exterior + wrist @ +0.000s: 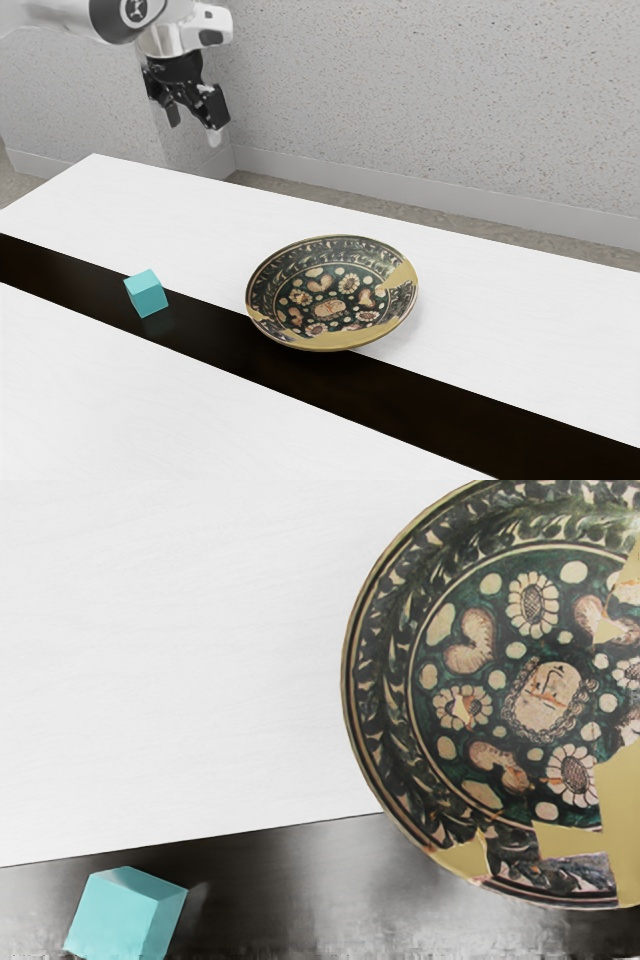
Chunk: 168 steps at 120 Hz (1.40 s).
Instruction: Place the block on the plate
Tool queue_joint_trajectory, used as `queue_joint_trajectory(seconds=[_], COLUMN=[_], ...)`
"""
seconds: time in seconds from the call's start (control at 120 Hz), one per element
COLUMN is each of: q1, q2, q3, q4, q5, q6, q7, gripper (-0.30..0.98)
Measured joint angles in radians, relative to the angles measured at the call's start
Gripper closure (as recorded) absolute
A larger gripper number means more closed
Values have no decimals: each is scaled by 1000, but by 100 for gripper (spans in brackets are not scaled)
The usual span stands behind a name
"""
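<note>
1 teal block (148, 296) sits on the dark strip (220, 338) of a white table (500, 290), below and well apart from the raised gripper's (194, 127) 2 wide-spread fingers. Near the block, also below the fingers, rests 1 patterned plate (332, 290).

Speckled pale walls (400, 100) rise behind a white table (130, 200) with a black stripe (220, 335).

Okay so, exterior view: the block (147, 293) is sitting on the strip (450, 420), pretty much at the plate's (332, 293) 9 o'clock, not touching.
</note>
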<state>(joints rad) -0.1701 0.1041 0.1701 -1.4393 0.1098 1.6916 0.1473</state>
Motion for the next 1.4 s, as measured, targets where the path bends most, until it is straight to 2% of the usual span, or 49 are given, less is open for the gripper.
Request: queue_joint_trajectory(seconds=[0.125,0.275,0.433,0.675,0.975,1.4], q1=[-9,108,174,262,345,405], q2=[12,55,138,252,269,317], q3=[4,43,66,60,27,-23], q4=[-40,-186,-242,-278,-395,-368], q5=[-4,-12,-16,-56,-80,-100], q6=[-3,85,181,314,448,536], q7=[9,76,177,359,560,738], gripper=[0,0,0,0,0,0])
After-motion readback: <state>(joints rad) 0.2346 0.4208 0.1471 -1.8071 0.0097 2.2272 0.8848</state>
